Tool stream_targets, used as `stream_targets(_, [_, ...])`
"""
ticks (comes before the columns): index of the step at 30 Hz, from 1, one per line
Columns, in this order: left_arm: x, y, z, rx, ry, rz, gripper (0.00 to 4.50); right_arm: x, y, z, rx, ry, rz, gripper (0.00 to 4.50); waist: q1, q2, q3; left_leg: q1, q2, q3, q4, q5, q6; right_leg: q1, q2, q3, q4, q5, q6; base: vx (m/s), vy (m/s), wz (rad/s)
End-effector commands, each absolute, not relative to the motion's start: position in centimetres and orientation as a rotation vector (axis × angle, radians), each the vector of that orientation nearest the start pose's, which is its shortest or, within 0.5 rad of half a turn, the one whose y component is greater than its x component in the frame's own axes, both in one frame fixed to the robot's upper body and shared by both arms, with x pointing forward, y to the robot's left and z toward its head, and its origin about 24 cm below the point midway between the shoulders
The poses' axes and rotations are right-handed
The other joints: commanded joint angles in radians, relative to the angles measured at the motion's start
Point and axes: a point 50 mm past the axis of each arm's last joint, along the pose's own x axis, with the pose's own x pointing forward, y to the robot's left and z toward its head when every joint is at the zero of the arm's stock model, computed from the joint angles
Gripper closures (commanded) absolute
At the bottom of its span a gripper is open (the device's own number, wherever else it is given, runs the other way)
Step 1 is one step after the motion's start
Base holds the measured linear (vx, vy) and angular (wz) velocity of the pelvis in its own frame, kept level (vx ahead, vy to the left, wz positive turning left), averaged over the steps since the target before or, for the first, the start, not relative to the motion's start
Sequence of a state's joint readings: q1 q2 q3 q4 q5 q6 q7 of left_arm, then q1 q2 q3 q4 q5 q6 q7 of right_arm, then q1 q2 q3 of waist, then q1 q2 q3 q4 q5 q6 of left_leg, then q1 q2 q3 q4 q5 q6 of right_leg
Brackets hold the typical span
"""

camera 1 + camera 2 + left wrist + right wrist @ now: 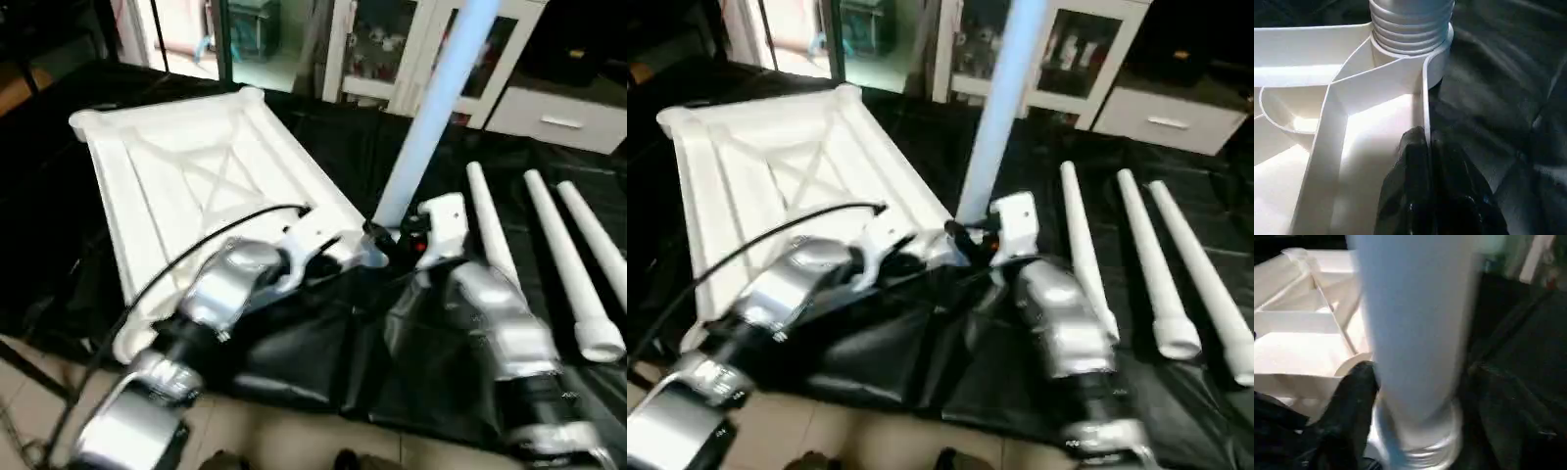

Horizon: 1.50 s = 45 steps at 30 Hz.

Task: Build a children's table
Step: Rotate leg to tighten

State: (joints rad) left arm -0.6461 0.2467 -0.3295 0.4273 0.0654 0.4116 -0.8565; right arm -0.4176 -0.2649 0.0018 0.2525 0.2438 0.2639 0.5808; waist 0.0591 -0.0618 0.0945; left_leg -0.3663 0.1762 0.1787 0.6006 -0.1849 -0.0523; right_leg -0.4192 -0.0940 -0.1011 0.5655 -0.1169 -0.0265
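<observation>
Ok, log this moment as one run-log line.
phase: fitting first leg | tabletop: underside up | upright leg: threaded end in corner socket | right hand: at leg base | left hand: on tabletop rim | spare legs: three lying on table

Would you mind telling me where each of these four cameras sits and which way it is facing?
Left eye: on the head, looking forward and down at the tabletop, an upright leg and three loose legs; both silver forearms show.
Right eye: same scene from slightly to the right.
Left wrist: along the left pincer, clamped on the tabletop's rim below the corner socket.
Right wrist: along the right pincer, opening at the upright leg.
Shared: every view shows the leg entering the socket.
</observation>
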Motion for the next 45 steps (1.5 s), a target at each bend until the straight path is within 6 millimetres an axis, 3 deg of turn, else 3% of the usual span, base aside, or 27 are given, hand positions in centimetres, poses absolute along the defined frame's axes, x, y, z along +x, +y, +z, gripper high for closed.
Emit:
stream_targets(1, [32.2,7.8,8.4,0.421,0.33,-1.183,4.5,31.6,-16.6,9.5,0.005,0.103,0.723,1.01,0.007,0.008,-0.078,0.012,0.057,-0.021,-0.084,-0.257,0.045,0.057,-0.07,0.053,-0.06,-0.356,-0.163,0.0,0.0,0.0])
stream_targets(3, [31.8,8.1,8.3,0.421,0.343,-1.213,4.5,31.2,-17.2,9.7,-0.028,0.11,0.772,0.82,0.01,0.013,-0.079,0.015,0.058,-0.018,-0.082,-0.246,0.048,0.051,-0.068,0.056,-0.055,-0.33,-0.178,0.0,0.0,0.0])
stream_targets(6, [31.1,8.6,8.1,0.428,0.359,-1.262,4.5,30.8,-18.5,10.2,-0.081,0.131,0.838,0.75,0.022,0.01,-0.082,0.012,0.058,-0.016,-0.079,-0.204,0.06,0.056,-0.068,0.058,-0.043,-0.27,-0.208,0.0,0.0,0.0])
stream_targets(9, [30.7,8.8,8.0,0.43,0.367,-1.285,4.5,30.5,-18.9,10.3,-0.099,0.15,0.886,0.75,0.029,0.009,-0.079,0.012,0.059,-0.016,-0.08,-0.217,0.053,0.055,-0.068,0.057,-0.047,-0.311,-0.201,0.0,0.0,0.0])
stream_targets(17, [30.0,9.0,8.0,0.432,0.378,-1.321,4.5,29.8,-19.2,9.9,-0.142,0.201,1.015,0.75,0.027,0.0,-0.074,0.014,0.058,-0.02,-0.083,-0.276,0.034,0.05,-0.071,0.055,-0.064,-0.453,-0.149,0.0,0.0,0.0])
stream_targets(23, [29.7,9.2,7.9,0.432,0.384,-1.331,4.5,29.5,-19.4,9.2,-0.169,0.234,1.056,0.75,0.029,0.0,-0.078,0.012,0.059,-0.021,-0.082,-0.252,0.036,0.052,-0.071,0.055,-0.058,-0.424,-0.157,0.0,0.0,0.0])
stream_targets(27, [29.4,9.3,7.8,0.435,0.393,-1.347,4.5,29.2,-19.6,8.8,-0.177,0.248,1.081,0.75,0.03,0.003,-0.081,0.011,0.059,-0.019,-0.08,-0.224,0.048,0.054,-0.07,0.057,-0.051,-0.365,-0.179,0.0,0.0,0.0])
stream_targets(34, [29.3,9.3,7.8,0.436,0.398,-1.363,4.5,29.5,-19.3,7.7,-0.201,0.25,1.064,0.75,0.028,0.003,-0.08,0.012,0.058,-0.02,-0.081,-0.258,0.033,0.052,-0.071,0.055,-0.058,-0.418,-0.17,0.0,0.0,0.0])
stream_targets(45, [29.4,9.1,7.9,0.448,0.399,-1.36,4.5,29.8,-18.0,6.8,-0.18,0.222,1.085,0.75,0.029,0.005,-0.08,0.011,0.059,-0.02,-0.081,-0.248,0.036,0.054,-0.069,0.057,-0.051,-0.37,-0.187,0.0,0.0,0.0])
